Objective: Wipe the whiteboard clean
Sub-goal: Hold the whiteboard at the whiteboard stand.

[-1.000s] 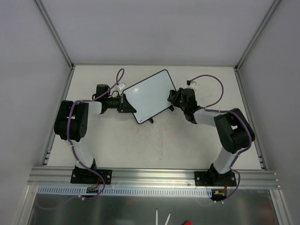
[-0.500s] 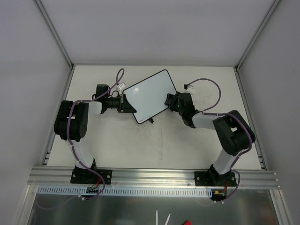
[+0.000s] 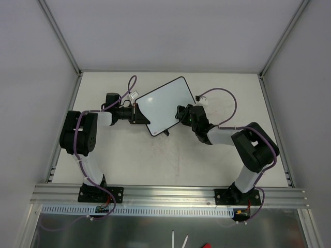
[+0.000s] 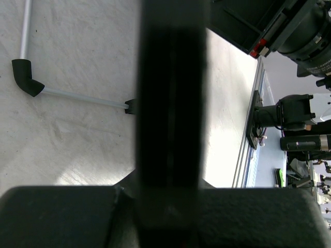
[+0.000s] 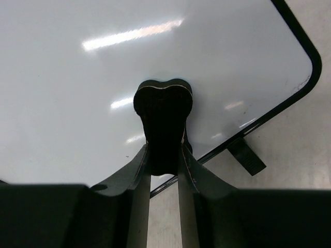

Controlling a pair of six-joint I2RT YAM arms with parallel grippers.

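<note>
Pinching the black eraser [image 5: 163, 121] between closed fingers, the right gripper [image 5: 164, 155] presses it on the whiteboard [image 3: 163, 103] near its near long rim. The left gripper [image 3: 138, 114] clamps the whiteboard's left short edge. The long axis runs diagonally, near-left to far-right, at the far middle of the table [image 3: 155, 160].

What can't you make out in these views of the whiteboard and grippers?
Left wrist: a blurred dark bar hides the fingertips of the left gripper.
Right wrist: the eraser hides where it meets the whiteboard, which the frame crops.
Top: the right gripper covers the eraser; faint marks would be too small.
</note>
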